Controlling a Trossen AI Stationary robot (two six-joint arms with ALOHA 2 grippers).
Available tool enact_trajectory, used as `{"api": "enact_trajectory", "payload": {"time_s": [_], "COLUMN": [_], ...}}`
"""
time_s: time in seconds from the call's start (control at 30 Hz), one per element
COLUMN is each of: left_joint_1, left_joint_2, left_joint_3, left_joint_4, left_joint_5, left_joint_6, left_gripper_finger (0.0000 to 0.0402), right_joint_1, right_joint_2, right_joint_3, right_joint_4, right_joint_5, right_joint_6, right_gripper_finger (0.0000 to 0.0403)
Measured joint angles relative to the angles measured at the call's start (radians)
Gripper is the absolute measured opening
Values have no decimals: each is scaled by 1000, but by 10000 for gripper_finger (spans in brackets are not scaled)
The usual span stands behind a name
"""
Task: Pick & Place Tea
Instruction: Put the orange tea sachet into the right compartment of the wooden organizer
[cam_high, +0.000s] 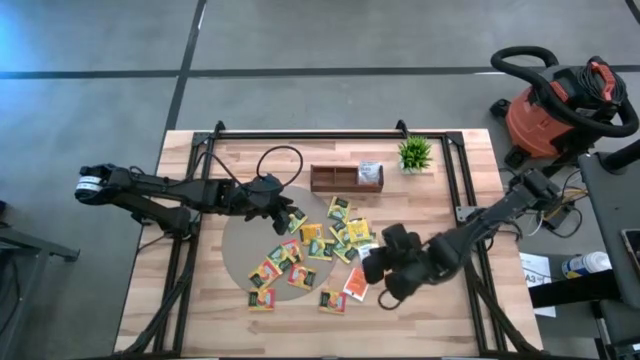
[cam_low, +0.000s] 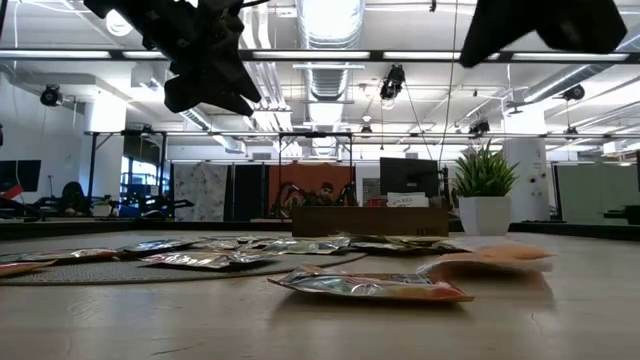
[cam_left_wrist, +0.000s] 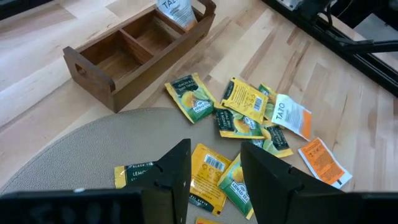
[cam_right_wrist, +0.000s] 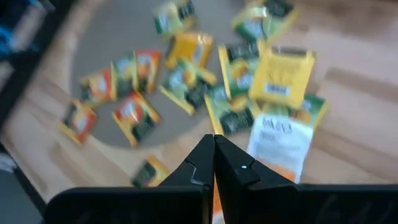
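While tea sachets (cam_high: 318, 250) lie scattered mid-table, half on grey round mat (cam_high: 240, 255), nearest yellow sachet (cam_left_wrist: 208, 177) sits directly under left gripper (cam_high: 287, 218), long axis toward 7 o'clock. Left jaws parted, empty. Right gripper (cam_high: 372, 265) at heap's 3 o'clock, pinched closed, empty. Sachets flat, square, dark-labelled. Wooden tray (cam_high: 346, 178) at 12 o'clock.

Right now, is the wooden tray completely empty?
No, one white sachet stands in an end compartment of the wooden tray; the other two compartments look bare.
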Motion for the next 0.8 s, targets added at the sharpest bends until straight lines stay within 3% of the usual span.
{"api": "enact_trajectory", "payload": {"time_s": [0.23,0.5,0.67,0.8], "left_joint_1": [0,1,2,19], "left_joint_2": [0,0,13,49], "left_joint_3": [0,0,0,0], "left_joint_4": [-1,32,129,178], "left_joint_5": [0,0,12,136], "left_joint_6": [0,-29,-37,-39], "left_gripper_finger": [133,133,133,133], "right_joint_1": [-74,-88,-132,-193], "right_joint_2": [67,46,18,14], "right_joint_3": [-12,-144,-329,-456], "right_joint_4": [-29,-19,194,458], "right_joint_5": [-268,-375,-453,-511], "right_joint_6": [-103,15,7,-32], "right_gripper_finger": [25,123,181,206]}}
